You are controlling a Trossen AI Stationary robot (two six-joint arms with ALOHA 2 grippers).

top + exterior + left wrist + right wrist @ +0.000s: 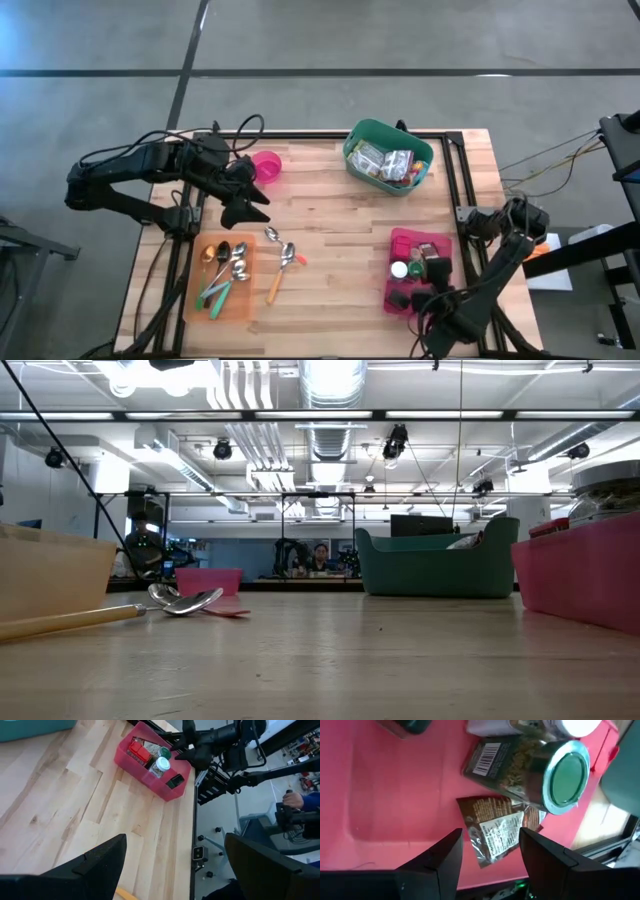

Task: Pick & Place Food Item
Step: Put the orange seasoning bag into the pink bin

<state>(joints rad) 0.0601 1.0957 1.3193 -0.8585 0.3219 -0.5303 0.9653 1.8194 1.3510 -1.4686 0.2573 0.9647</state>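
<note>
Right gripper [487, 862]: your fingers stand parted just above the brown food packet [495, 832], nothing held; placed to close on it, I judge.
Packet location: flat on the pink bin [402, 243] floor, beside the green-lidded jar [555, 772].
Left gripper [243, 205]: your fingers wide apart, empty, parked over the surface [330, 215] near the pink bowl [266, 167].
Green basket [388, 158]: likely drop point.
View note: the right wrist view shows the packet up close; the high view shows it beside the gripper.
</note>
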